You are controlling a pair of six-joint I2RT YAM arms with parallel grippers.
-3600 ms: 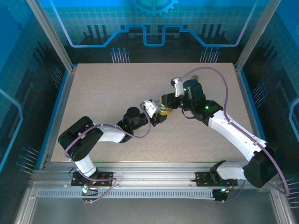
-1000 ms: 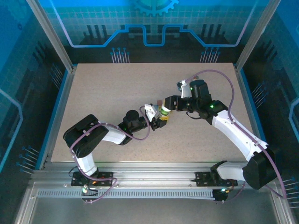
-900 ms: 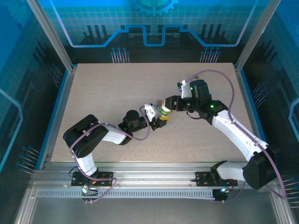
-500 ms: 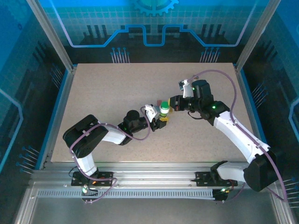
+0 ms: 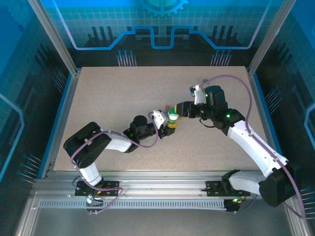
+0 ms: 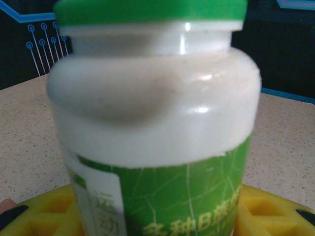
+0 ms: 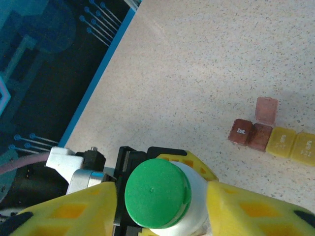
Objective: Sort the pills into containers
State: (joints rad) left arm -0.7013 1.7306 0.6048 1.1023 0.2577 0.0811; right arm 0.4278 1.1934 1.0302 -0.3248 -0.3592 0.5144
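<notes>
Above the speckled table (image 5: 113, 93), the left gripper (image 5: 169, 123) clasps an upright green-capped white bottle (image 5: 173, 117), reaching in from the bottle's 8 o'clock in the overhead view. The right gripper (image 5: 182, 111) straddles the same bottle from 2 o'clock, with yellow fingers (image 7: 78, 211) on either side; whether they press it cannot be told. In the right wrist view, the dark red container (image 7: 250, 134), one lid raised, touches the yellow container (image 7: 291, 144) at the bottle's 2 o'clock.

A robotics lab test cell: a speckled tabletop (image 5: 113, 93) boxed in by an aluminium extrusion frame (image 5: 49, 34) and blue translucent panels (image 5: 98, 22) printed with circuit traces and a gear (image 5: 162, 6), with two cabled robot arms (image 5: 251, 142) bolted to a slotted rail (image 5: 162, 189).
</notes>
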